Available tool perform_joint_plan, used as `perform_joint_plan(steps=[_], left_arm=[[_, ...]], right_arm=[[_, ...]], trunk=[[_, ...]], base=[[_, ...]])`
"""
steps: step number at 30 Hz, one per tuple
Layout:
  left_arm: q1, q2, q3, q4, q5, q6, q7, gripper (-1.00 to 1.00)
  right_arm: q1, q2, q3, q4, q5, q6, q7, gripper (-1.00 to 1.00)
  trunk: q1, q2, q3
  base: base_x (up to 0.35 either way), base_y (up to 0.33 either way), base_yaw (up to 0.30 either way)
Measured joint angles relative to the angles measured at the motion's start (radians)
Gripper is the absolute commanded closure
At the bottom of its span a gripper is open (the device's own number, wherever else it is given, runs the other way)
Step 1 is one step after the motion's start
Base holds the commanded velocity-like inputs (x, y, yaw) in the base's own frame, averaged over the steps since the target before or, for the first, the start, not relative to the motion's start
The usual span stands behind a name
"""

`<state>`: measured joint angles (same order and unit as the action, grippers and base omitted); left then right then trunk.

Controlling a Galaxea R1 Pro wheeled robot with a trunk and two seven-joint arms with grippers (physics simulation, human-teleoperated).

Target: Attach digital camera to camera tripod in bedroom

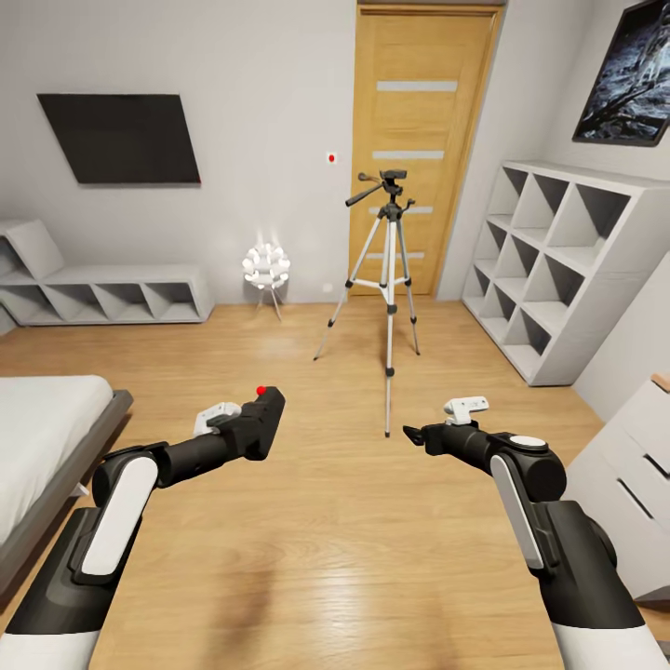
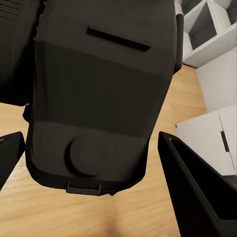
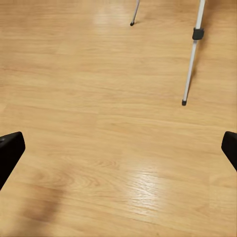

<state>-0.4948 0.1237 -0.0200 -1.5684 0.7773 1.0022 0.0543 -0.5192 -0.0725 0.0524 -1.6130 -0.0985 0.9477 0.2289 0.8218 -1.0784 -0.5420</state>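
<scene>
Now your left end effector (image 1: 268,409) is clamped on the camera (image 1: 263,421), a boxy matte-black body with a small round red button (image 1: 261,390) on top, held out over the floor (image 1: 354,521) of light wood planks. Your left wrist view gives you what the head view cannot: the camera's (image 2: 98,98) flat dark face close up, with a narrow slot, a shallow round disc and a small tab at one edge, and a black finger (image 2: 197,192) on each side of it.

Ahead of you the tripod (image 1: 386,279) stands upright on the floor before the wooden door (image 1: 423,121), well apart from both arms. Its three thin legs are silver-grey metal with black joints and feet; its head is black, with a long handle angled out.

Your right end effector (image 1: 411,432) is spread wide and holds nothing. Its wrist view looks down at glossy planks between the two finger tips (image 3: 10,150), with two tripod legs (image 3: 192,54) and their black feet beyond.

White cube shelves (image 1: 558,270) line the wall at your right, and a grey-framed white bed (image 1: 46,437) sits at your left.
</scene>
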Motion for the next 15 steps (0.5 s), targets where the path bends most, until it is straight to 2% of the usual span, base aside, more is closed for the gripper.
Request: perform_joint_plan(steps=[8, 15], left_arm=[[0.007, 0.001, 0.0, 0.033, -0.003, -0.007, 0.001, 1.0], [0.034, -0.001, -0.003, 0.047, -0.003, -0.014, 0.002, 1.0]], right_arm=[[0.0, 0.0, -0.002, 0.0, 0.0, 0.001, 0.0, -1.0], [0.0, 0.0, -0.001, 0.0, 0.0, 0.001, 0.0, -1.0]], trunk=[[-0.031, 0.056, 0.025], [-0.058, 0.105, 0.047]], base=[[0.0, 0.0, 0.0], [0.0, 0.0, 0.0]])
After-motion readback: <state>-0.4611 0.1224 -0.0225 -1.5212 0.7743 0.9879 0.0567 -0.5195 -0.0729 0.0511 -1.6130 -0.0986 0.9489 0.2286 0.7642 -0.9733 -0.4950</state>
